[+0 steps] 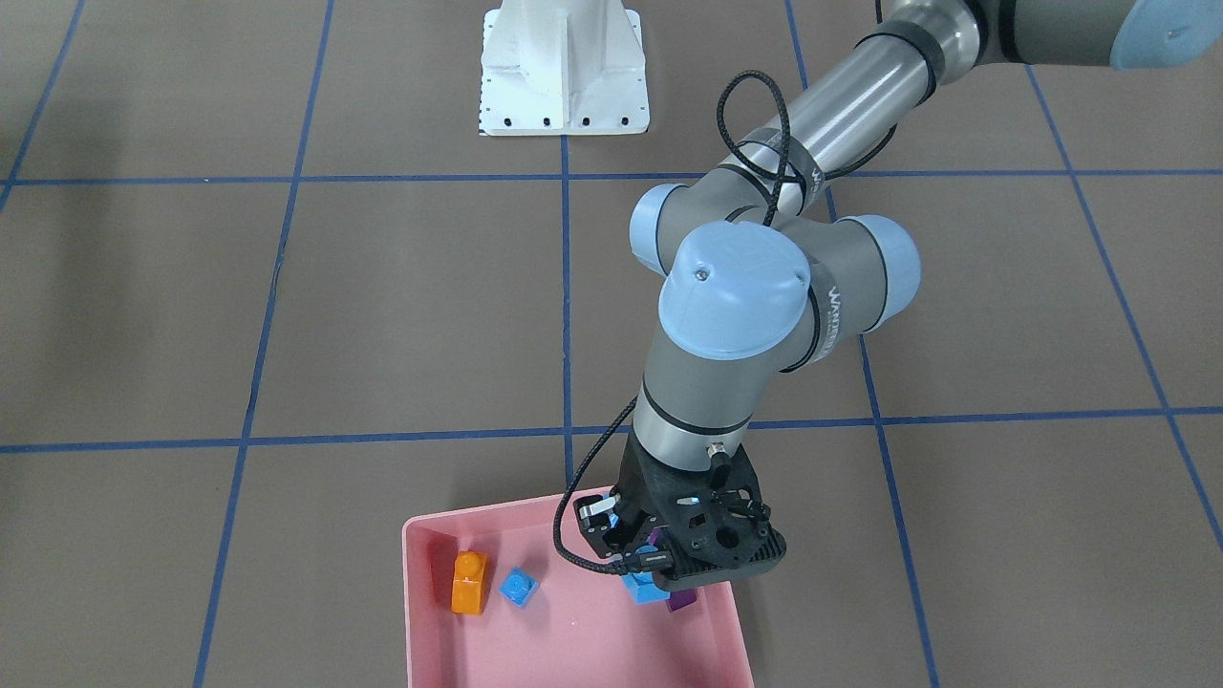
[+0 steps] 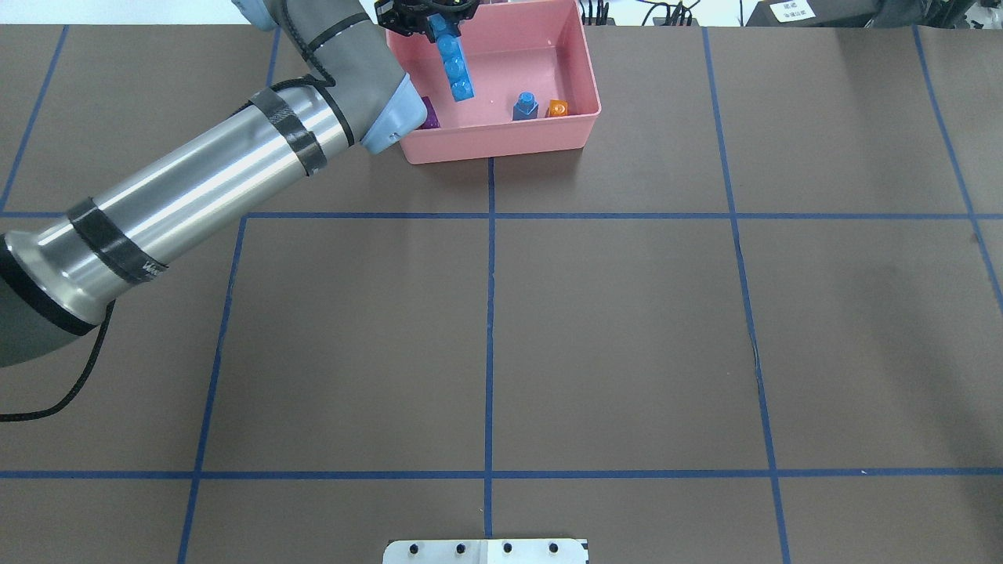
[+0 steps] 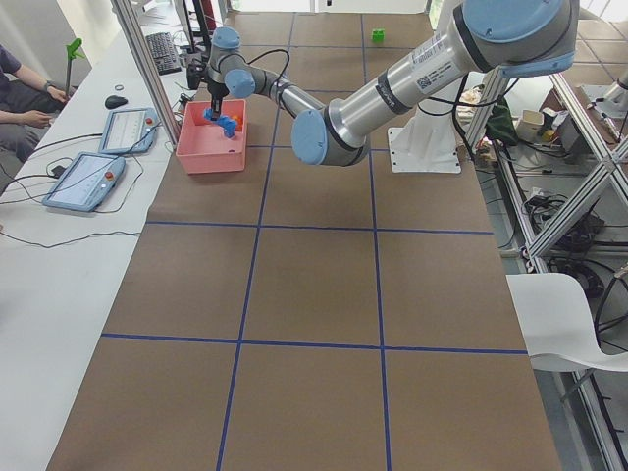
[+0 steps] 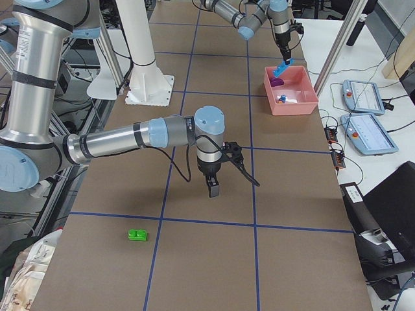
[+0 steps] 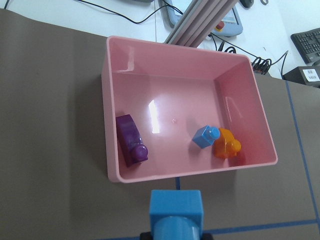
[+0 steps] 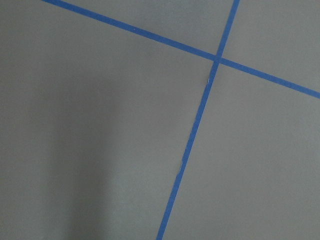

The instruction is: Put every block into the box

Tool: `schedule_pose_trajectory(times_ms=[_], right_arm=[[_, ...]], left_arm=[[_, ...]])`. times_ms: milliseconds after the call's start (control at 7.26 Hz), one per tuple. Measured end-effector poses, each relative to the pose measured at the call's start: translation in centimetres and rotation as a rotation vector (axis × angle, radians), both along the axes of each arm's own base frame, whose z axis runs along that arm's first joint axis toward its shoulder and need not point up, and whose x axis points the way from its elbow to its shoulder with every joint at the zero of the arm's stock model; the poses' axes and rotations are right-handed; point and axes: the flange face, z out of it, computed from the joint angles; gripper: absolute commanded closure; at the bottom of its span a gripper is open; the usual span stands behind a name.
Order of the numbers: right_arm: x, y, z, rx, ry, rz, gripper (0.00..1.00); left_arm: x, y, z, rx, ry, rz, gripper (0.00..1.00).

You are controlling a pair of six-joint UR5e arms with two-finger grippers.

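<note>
I hang the long blue brick (image 2: 456, 70) over the box (image 2: 501, 149), left gripper (image 2: 437, 21) clamped on it, for a clean drop.

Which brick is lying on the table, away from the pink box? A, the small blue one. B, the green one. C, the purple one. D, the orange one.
B: the green brick lies on the table far from the pink box, while the orange brick, purple brick and small blue brick sit inside it and the left hand holds the long blue brick above it.
</note>
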Motion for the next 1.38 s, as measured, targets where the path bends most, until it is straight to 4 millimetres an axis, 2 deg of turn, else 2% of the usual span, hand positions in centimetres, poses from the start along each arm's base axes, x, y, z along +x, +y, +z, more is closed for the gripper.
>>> schedule_pose_trajectory(times_ms=[276, 689, 827, 965, 1103, 1378], right_arm=[[0.0, 0.0, 0.5, -0.012, -0.005, 0.002, 0.0], [0.2, 0.1, 0.6, -0.016, -0.018, 0.007, 0.0], [0.4, 0.5, 1.0, -0.023, -0.022, 0.01, 0.0], [0.6, 1.6, 2.0, -0.024, -0.035, 0.015, 0.0], [0.9, 3.6, 4.0, -0.018, -0.057, 0.027, 0.0], [2.4, 9.0, 8.8, -0.026, -0.089, 0.081, 0.0]], left_arm=[[1.5, 0.5, 0.6, -0.002, -0.02, 0.001, 0.0], [2.4, 1.6, 0.0, 0.016, -0.013, 0.028, 0.0], [1.8, 2.4, -0.8, 0.044, 0.006, 0.07, 0.0], [0.2, 3.4, -0.3, 0.072, 0.033, 0.132, 0.0], [-2.5, 4.8, 2.1, 0.113, 0.049, 0.194, 0.0], [-9.8, 8.3, 10.0, 0.221, 0.04, 0.319, 0.0]])
